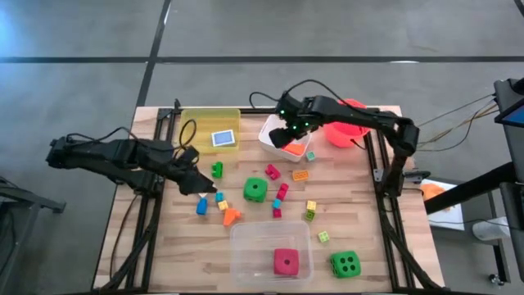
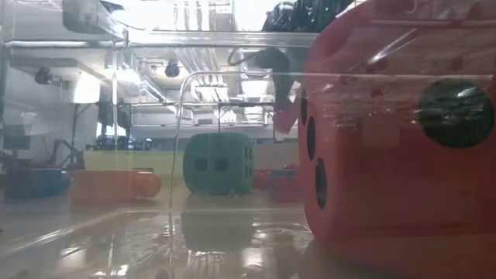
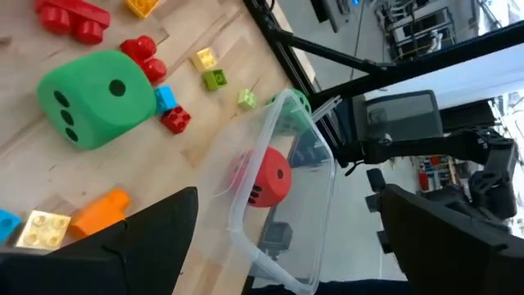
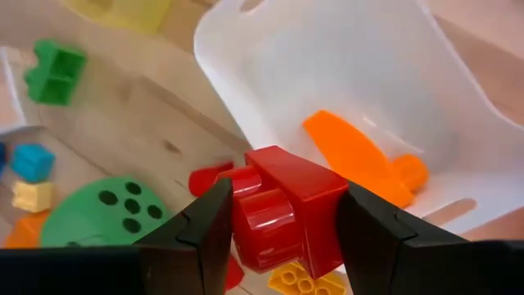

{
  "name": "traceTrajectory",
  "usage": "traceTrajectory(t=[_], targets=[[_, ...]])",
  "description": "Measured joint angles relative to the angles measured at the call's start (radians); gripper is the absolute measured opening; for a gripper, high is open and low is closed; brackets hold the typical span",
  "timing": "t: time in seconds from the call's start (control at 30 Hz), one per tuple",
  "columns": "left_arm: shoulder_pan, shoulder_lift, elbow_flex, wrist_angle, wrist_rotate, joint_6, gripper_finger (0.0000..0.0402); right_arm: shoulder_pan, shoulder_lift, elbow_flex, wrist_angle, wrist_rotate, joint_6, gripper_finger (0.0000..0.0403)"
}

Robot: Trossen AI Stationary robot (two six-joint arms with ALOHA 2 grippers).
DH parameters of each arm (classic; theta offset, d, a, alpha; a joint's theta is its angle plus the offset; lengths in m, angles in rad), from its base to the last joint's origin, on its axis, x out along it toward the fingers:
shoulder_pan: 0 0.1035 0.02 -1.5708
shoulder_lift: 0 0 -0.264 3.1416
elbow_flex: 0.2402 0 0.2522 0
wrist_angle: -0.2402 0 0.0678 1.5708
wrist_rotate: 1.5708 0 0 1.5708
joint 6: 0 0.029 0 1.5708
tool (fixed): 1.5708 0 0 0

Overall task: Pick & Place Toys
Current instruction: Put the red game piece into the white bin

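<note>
The right claw (image 4: 282, 215) grips a red block (image 4: 282, 209) above the white tub (image 4: 344, 74) — the left claw (image 3: 282, 238) gapes wide, empty, over the tabletop (image 1: 164, 229).

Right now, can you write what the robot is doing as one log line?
right gripper: shut on red block, above white tub | left gripper: open, empty, near clear tub | orange piece: in white tub
</note>
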Motion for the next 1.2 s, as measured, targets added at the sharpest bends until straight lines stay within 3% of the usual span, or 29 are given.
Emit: traceTrajectory(t=[0.13, 0.4, 0.8, 1.2], targets=[[-0.055, 0.0, 0.0, 0.0, -0.063, -0.031, 0.037, -0.005, 0.037, 0.0, -0.002, 0.043, 0.0, 0.0167], [-0.083, 0.0, 0.0, 0.0, -0.09, -0.06, 0.037, -0.038, 0.046, 0.0, -0.007, 0.107, 0.012, 0.0167], [-0.083, 0.0, 0.0, 0.038, -0.114, -0.067, 0.037, -0.025, 0.15, -0.001, -0.066, 0.076, 0.014, 0.0166], [-0.084, 0.0, 0.0, 0.042, -0.118, -0.067, 0.037, -0.014, 0.171, 0.002, -0.06, 0.075, -0.011, 0.0166]])
